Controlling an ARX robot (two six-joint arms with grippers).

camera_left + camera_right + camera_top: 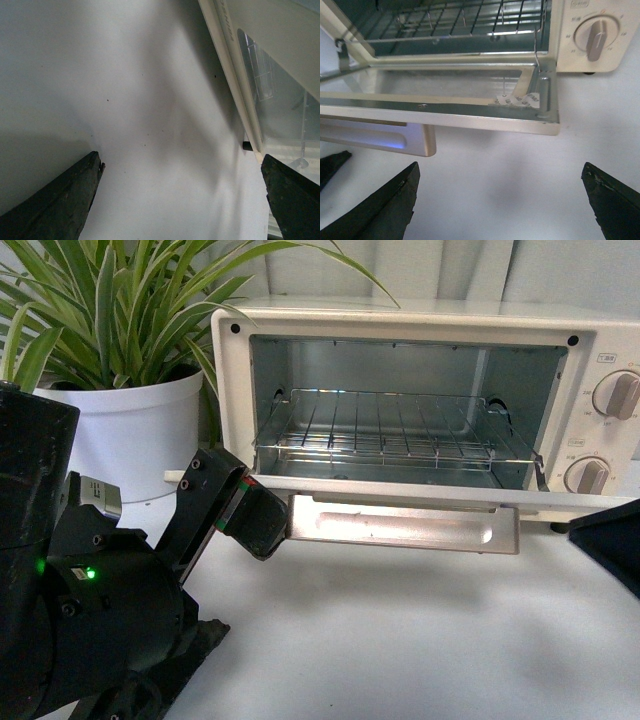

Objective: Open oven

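Front view: the oven [420, 330] is sitting on the table [400, 640] with its door only partly down, and the left gripper [262, 530] is hovering at the left end of the handle [400, 525]. Left wrist: its fingers are gaping apart, empty. Right wrist: the right gripper [500, 172] is standing wide apart too, just before the lowered door.

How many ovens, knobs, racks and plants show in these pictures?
Oven: 1
Knobs: 2
Rack: 1
Plant: 1
Total: 5
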